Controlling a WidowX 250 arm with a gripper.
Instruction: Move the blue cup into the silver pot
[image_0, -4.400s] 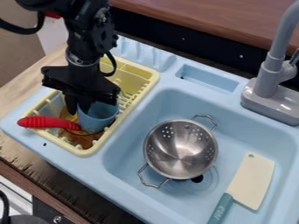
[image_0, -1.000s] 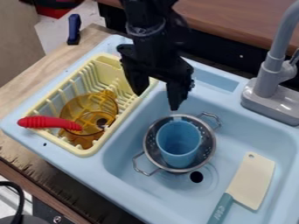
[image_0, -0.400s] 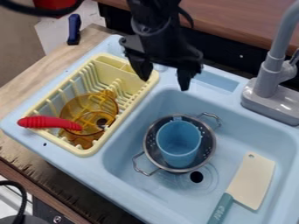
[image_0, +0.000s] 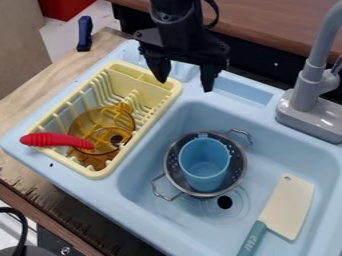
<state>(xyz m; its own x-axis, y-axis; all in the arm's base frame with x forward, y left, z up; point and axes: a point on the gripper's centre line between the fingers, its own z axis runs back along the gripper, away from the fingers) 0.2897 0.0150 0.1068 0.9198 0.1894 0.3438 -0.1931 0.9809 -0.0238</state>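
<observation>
Gripper: The black gripper (image_0: 185, 85) hung above the back ledge of the sink, its two fingers apart with nothing between them, well away from the cup.
Recess: The shallow blue recess (image_0: 246, 92) lay beside and beneath the gripper, on the ledge.
Blue cup: The blue cup (image_0: 204, 162) stood inside the pot, mouth upward, with no finger on it. A slight lean could not be ruled out.
Silver pot: The silver pot (image_0: 238, 167), a perforated bowl with two wire handles, sat in the basin around the cup's lower part. The cup's mouth rose near its far rim.
Work done: The transfer was judged complete, the cup being in the pot and released.
Work left: Nothing further with the cup appeared due; only parking the arm was judged to remain.
Basin: The blue sink (image_0: 147, 160) showed bare floor between its rack-side wall and the pot, and again between pot and knife.
Edges: The yellow rack (image_0: 93, 173) stood nearest on one side, the grey faucet (image_0: 304, 90) on the other. A raised retreat over the back ledge seemed the safer route; a low sweep could have caught the upper wire handle.
Knife: The toy knife (image_0: 288, 205) lay flat, apart from the pot.
</observation>
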